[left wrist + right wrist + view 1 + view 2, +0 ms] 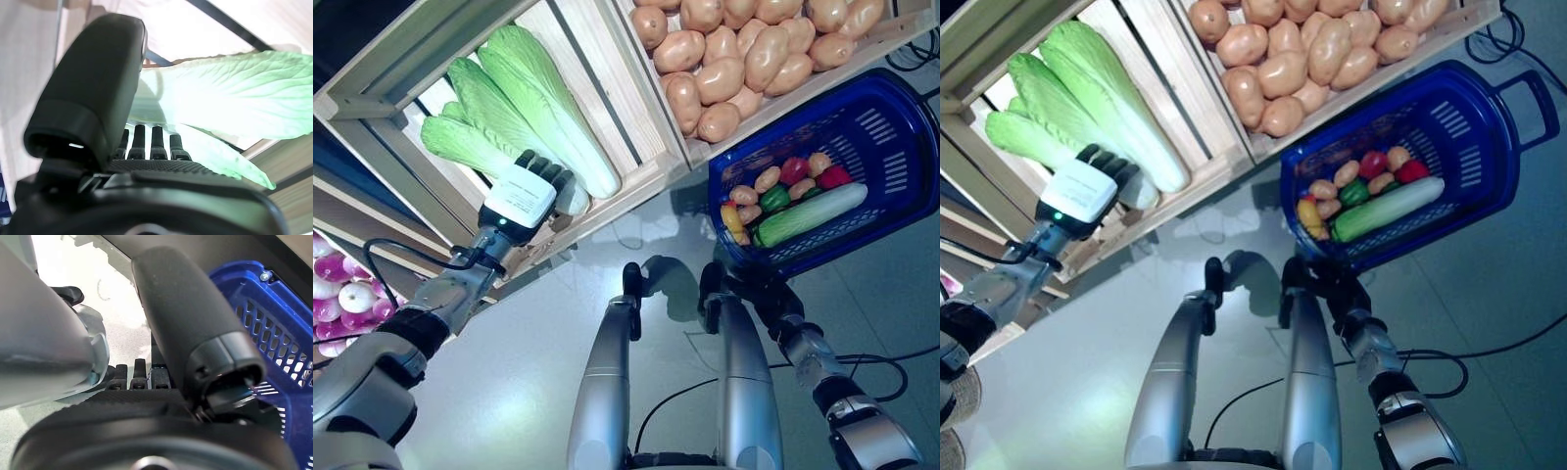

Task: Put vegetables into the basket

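Observation:
My left hand (524, 196) reaches into a wooden crate (636, 181) on the stand. Its straight fingers lie against the white base of a long green Chinese cabbage (548, 108). In the left wrist view the hand (161, 169) is open, with the cabbage's leaves (234, 98) just past the fingers. The blue plastic basket (891, 166) stands on the floor to the right. In it lie a long green Chinese cabbage, a red pepper (793, 169), a green pepper (773, 199) and small potatoes. My right hand (759, 294) waits open beside the basket's near rim (254, 313).
The wooden stand runs along the back from left to right, with a crate of potatoes (734, 59) just above the basket. A lower shelf (342, 284) juts out at the far left. Grey floor (538, 343) lies between the stand and me.

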{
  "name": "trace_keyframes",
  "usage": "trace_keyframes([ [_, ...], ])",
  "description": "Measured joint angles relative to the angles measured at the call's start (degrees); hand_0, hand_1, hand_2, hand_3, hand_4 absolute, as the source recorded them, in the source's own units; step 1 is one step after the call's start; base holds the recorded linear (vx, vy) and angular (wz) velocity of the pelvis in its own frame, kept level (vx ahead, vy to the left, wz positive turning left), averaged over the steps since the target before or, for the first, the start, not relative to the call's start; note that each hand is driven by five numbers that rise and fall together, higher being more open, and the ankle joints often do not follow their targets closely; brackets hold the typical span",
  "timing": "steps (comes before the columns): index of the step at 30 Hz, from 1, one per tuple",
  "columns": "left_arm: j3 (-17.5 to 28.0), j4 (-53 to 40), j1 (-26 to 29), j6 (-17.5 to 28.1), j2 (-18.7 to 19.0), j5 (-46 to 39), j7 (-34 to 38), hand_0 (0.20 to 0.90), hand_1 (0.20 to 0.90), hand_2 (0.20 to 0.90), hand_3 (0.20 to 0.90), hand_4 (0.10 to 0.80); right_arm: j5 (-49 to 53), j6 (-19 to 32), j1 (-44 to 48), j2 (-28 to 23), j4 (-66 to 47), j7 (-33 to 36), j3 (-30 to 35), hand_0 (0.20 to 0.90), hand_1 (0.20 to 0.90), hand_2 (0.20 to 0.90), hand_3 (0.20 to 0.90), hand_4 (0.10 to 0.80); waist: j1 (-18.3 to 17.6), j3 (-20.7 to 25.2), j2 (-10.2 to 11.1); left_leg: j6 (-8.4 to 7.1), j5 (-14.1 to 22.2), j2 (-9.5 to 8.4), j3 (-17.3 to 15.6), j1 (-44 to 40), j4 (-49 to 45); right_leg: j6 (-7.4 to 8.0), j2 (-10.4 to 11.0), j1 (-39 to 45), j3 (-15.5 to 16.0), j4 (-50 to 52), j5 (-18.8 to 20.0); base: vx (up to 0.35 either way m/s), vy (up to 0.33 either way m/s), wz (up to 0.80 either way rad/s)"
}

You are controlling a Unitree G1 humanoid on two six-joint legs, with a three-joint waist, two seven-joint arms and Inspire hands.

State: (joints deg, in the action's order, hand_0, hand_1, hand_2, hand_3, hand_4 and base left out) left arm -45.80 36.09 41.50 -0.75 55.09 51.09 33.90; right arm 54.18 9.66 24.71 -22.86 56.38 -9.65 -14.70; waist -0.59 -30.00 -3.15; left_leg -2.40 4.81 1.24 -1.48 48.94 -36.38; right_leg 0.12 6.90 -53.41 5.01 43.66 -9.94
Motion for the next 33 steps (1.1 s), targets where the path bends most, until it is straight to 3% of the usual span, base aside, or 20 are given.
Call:
trace_keyframes([
  [13,-2.90,0.08,4.95,0.40,-0.01,0.40,-6.78,0.900,0.900,0.900,0.900,0.800,0.00,-0.12,0.93,-0.31,0.62,-0.40,-0.03,0.900,0.900,0.900,0.900,0.800,-0.49,0.01,0.06,0.18,0.47,0.00,-0.26,0.93,-1.35,0.25,0.01,-0.64,-0.33,0.47,0.15,0.002,0.001,-0.01],
  [21,-3.36,1.67,6.37,0.06,-0.42,2.20,-7.27,0.900,0.900,0.900,0.900,0.800,0.01,-0.12,1.41,-0.49,0.76,-0.49,-0.06,0.900,0.900,0.900,0.900,0.800,-0.71,0.01,0.13,0.34,0.56,0.17,-0.22,1.77,-1.94,0.48,-0.11,-1.15,-0.30,0.47,0.31,0.000,0.000,0.00],
  [28,-4.08,5.12,6.32,-0.34,-1.34,1.98,-0.06,0.900,0.900,0.900,0.900,0.800,0.03,-0.04,1.99,-0.49,0.70,-0.55,-0.77,0.900,0.900,0.900,0.900,0.800,-1.04,-0.01,0.58,0.49,0.66,0.31,-0.20,2.57,-2.42,0.65,-0.25,-1.81,-0.36,0.45,0.41,-0.002,0.002,0.00],
  [33,-3.69,10.78,6.31,0.29,-4.45,0.91,8.08,0.900,0.900,0.900,0.900,0.800,0.04,0.13,2.56,-0.70,0.83,-0.56,-1.64,0.900,0.900,0.900,0.900,0.800,-1.19,-0.04,0.86,0.93,0.93,0.57,-0.17,3.62,-3.70,0.82,-0.57,-2.24,-0.35,0.52,0.86,-0.003,0.003,-0.01],
])
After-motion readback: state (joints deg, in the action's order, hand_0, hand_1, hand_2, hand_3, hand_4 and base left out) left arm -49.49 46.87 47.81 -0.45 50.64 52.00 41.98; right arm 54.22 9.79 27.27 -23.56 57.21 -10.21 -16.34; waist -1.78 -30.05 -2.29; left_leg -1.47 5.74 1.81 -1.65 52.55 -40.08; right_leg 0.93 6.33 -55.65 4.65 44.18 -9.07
